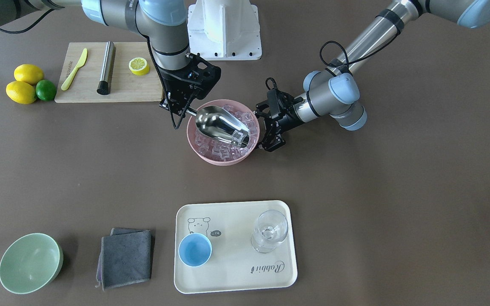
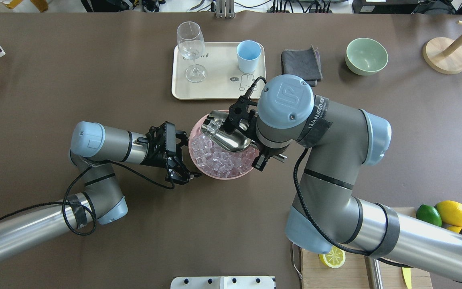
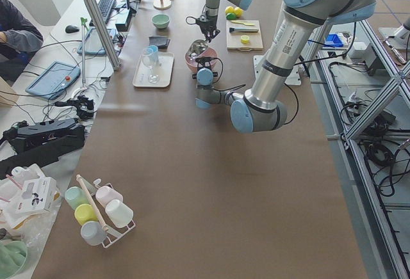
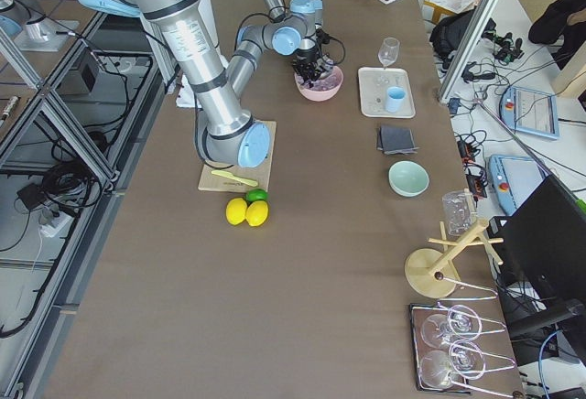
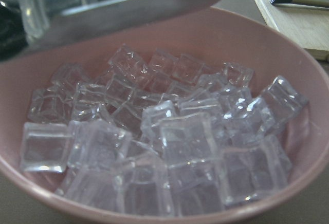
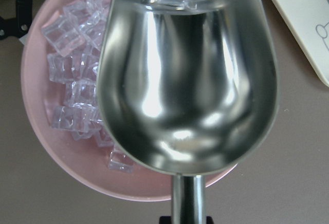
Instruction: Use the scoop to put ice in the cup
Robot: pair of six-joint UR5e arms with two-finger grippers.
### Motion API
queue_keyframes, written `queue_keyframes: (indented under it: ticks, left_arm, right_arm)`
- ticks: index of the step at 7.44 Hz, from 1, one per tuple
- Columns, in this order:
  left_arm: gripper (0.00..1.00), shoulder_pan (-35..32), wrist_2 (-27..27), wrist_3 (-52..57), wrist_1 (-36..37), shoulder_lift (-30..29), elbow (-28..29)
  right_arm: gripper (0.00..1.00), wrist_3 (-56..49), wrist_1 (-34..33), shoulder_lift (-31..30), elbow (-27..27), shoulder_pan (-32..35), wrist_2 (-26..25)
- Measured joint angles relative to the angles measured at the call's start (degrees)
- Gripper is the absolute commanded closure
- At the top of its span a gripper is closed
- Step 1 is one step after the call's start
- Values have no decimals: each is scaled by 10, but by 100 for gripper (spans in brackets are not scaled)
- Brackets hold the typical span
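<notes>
My right gripper (image 1: 184, 110) is shut on the rod handle of the steel scoop (image 1: 221, 126), which hangs tilted over a pink bowl (image 1: 221, 161). The bowl is heaped with ice (image 2: 219, 158). One or two cubes lie at the scoop's (image 6: 187, 80) front lip, and they show in the left wrist view too. Beside the bowl's rim my left gripper (image 2: 181, 156) is open, its fingers spread wide with nothing between them. The light-blue cup (image 1: 195, 250) stands empty on a cream tray (image 1: 236, 276), apart from both arms.
A clear stemmed glass (image 1: 269, 231) shares the tray. A grey cloth (image 1: 126, 257) and a pale green bowl (image 1: 30, 262) lie beside it. A cutting board (image 1: 130, 89) carries a knife, a steel cylinder and half a lemon, with lemons (image 1: 21, 91) and a lime alongside.
</notes>
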Motion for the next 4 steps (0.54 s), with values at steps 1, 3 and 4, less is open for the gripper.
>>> queue_keyframes:
  ticks: [1,3,4]
  left_arm:
    - [2,0,0,0,0,0,0]
    - [2,0,-1,0,0,0,0]
    - [2,0,-1,0,0,0,0]
  right_arm:
    - [100,19,31,-20,22,0,-4]
    - [100,65,99,-65,71,1,-37]
    - [100,95,154,-84,85,3,-56]
